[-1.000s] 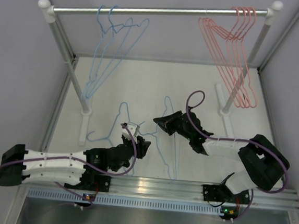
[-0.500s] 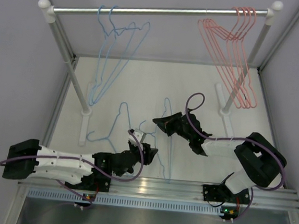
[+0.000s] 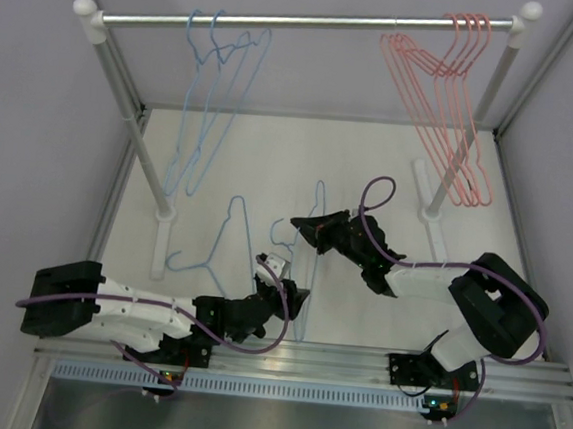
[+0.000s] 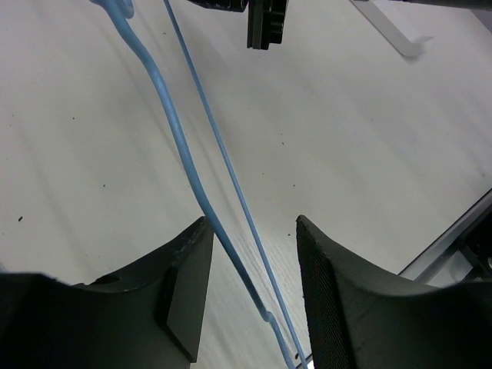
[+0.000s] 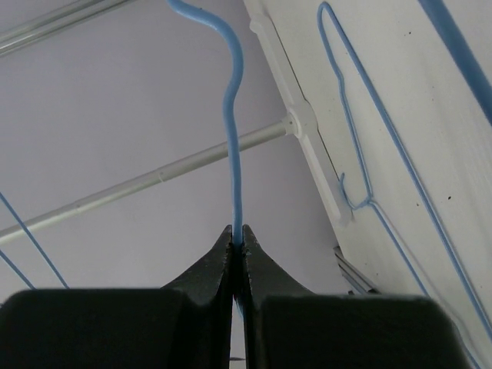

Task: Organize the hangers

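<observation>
Right gripper [image 5: 237, 244] is pinching shut on the held blue hanger [image 5: 233, 154], gripping the thin wire of the shoulder beside the neck, centre of the top view. The hanger is running down from there toward the lower centre, its lower end at or close to the table [image 3: 271, 163]; contact is hard to tell. Left gripper [image 4: 250, 250] is sitting open low on the same hanger, its fingers [image 4: 188, 254] straddling the two blue wires without squeezing them.

A second blue hanger [image 3: 242, 226] is lying flat on the table, left of centre, untouched. The hung blue hangers [image 3: 217, 88] are sitting on the rail [image 3: 313, 20] at upper left, the pink hangers [image 3: 445, 118] at upper right.

Handling judgement: the wire is looking light, thin and springy, probably smooth enough to pivot or slip in a single pinch. The neck below the hook is seeming the best hold, leaving the hook free for the rail. The flat hanger is likely needing an edge-on pinch.
</observation>
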Action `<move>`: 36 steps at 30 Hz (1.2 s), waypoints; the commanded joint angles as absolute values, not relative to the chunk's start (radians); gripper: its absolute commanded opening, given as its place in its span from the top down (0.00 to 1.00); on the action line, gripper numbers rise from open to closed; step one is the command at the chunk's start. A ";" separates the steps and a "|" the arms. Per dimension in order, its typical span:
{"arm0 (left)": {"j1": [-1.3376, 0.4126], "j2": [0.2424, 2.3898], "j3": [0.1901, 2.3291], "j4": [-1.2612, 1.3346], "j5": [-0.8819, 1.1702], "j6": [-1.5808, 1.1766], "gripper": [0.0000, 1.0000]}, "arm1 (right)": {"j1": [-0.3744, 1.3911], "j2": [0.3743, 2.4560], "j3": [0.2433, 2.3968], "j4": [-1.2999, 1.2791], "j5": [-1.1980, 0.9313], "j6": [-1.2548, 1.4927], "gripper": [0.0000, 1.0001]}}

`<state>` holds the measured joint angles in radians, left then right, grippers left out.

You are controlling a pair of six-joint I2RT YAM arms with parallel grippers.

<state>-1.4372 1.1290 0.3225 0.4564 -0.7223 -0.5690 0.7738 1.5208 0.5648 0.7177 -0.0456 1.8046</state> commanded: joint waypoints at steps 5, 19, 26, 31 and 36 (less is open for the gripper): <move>-1.456 1.109 0.350 0.525 -0.808 -0.580 0.79 | 0.765 1.462 0.539 0.842 0.032 1.870 1.00; -1.470 0.940 0.469 0.178 -0.900 -0.636 1.00 | 0.799 1.247 0.663 0.332 0.155 1.546 0.32; -1.470 0.907 0.592 -0.021 -0.877 -0.658 1.00 | 0.851 1.115 0.653 0.169 0.305 1.444 0.27; -1.470 0.925 0.753 -0.169 -0.795 -0.667 1.00 | 0.916 0.958 0.657 0.009 0.467 1.375 0.27; -1.471 0.951 0.869 -0.199 -0.727 -0.643 1.00 | 0.942 0.807 0.641 -0.101 0.549 1.344 0.26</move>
<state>-1.4647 0.9386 0.7849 -0.1509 -0.7822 -0.6556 0.9215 0.8944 0.6300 0.0219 0.4274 1.4017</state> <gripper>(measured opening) 0.033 0.733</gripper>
